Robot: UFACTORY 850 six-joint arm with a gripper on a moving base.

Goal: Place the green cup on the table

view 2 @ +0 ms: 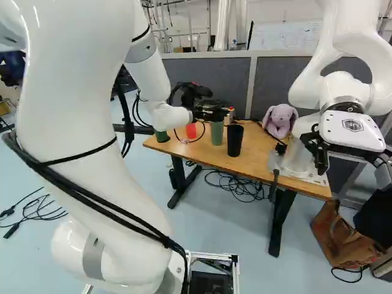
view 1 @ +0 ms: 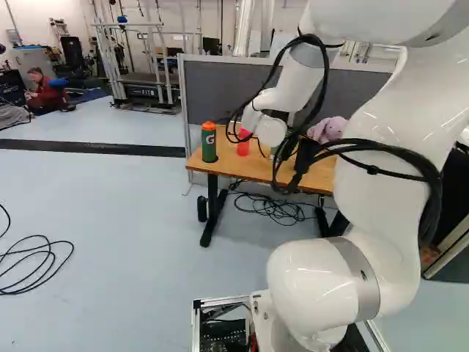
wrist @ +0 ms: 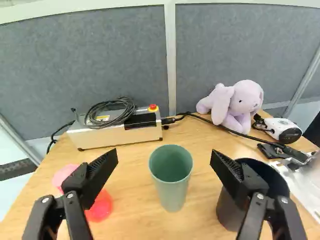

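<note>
The green cup (wrist: 171,187) stands upright on the tabletop (view 2: 251,159), and the gripper (wrist: 165,156) is at it with its fingers wide apart, holding nothing. The cup lies straight ahead of the gripper and roughly midway across the opening, one finger toward its left side and the other toward its right, with a gap showing on each side. Its long axis runs up from the wood, mouth upward, so the two fingers flank it across its width.

On the left is the red cup (wrist: 100,205), on the right the black cup (wrist: 255,192); in the wrist view each is partly behind a finger. On the far side of the green cup sits a control box (wrist: 117,129), with a plush rabbit (wrist: 235,106) farther right.

The cup already rests where the task wants it, so whether a grasp is still due or the release is done, I cannot tell. Either way the move should run along the line between gripper and cup, straight in or straight back; a sideways drift could tip it or catch the black cup.
</note>
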